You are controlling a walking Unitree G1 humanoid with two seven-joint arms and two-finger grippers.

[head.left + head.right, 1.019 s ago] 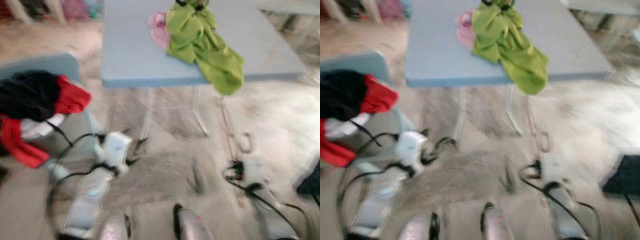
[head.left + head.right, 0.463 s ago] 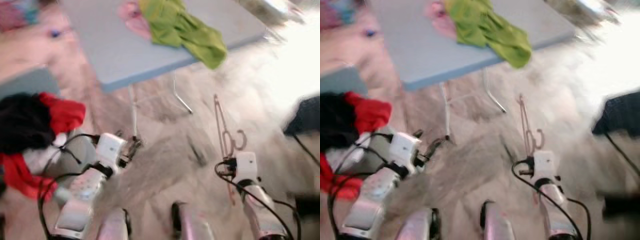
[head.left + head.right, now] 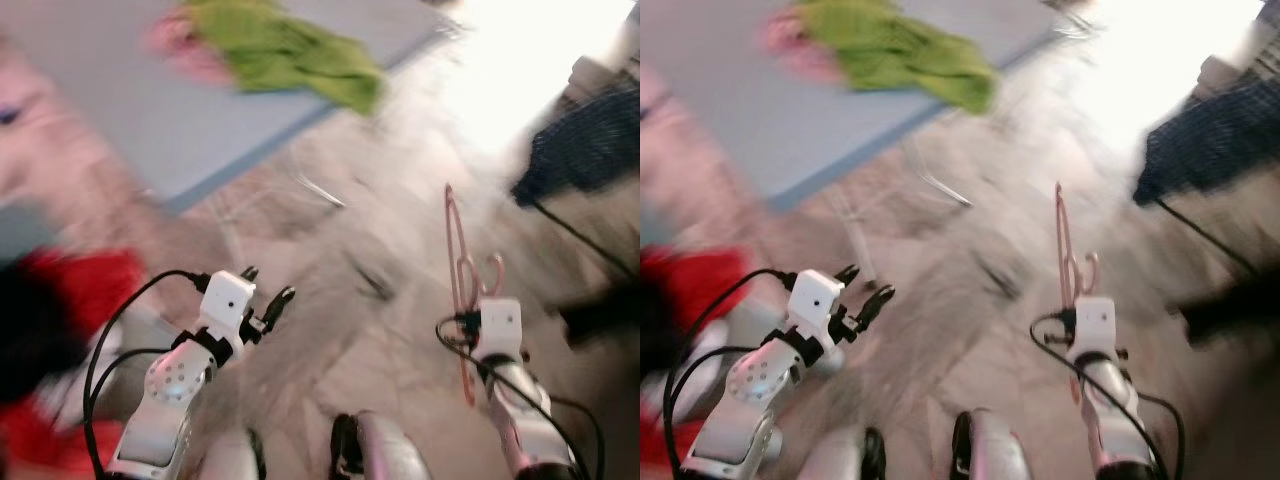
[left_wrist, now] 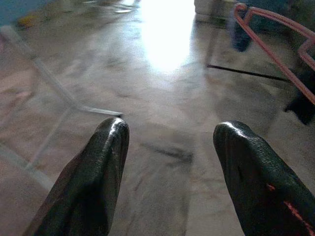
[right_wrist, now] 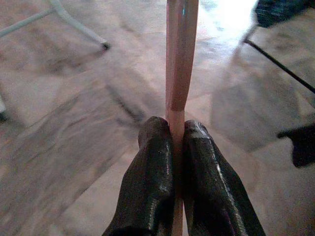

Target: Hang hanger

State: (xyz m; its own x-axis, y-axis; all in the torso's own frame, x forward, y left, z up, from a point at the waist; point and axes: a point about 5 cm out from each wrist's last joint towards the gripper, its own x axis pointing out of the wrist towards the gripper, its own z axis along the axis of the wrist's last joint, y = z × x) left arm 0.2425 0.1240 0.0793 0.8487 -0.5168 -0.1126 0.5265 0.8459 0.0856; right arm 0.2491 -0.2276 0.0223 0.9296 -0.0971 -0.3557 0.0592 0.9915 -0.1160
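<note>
A blurred view from the robot's head looks down over a pale stone floor [image 3: 360,340]. At the right, the right hand [image 5: 176,135] is closed on a thin pink hanger [image 3: 458,262]; in the right wrist view its two black fingers [image 5: 152,162] are pressed against either side of the hanger's flat pink bar. In the head views the hanger is held upright above the right wrist, its long loop rising away from the robot and its small hook curling just beside the white wrist housing. Part of the same hanger is also caught at the edge of the left wrist view.

At the left, the left hand [image 4: 170,142] is held out over the floor with its fingers spread apart and nothing between them.

Farther off, a light blue counter [image 3: 130,130] on thin metal legs is seen, with a green garment [image 3: 285,60] draped over its edge and a pink item [image 3: 180,45] touching it. Red and black clothing [image 3: 60,310] is piled at the far left. A dark blue garment [image 3: 585,140] is seen at the far right, near a bright glare on the floor.
</note>
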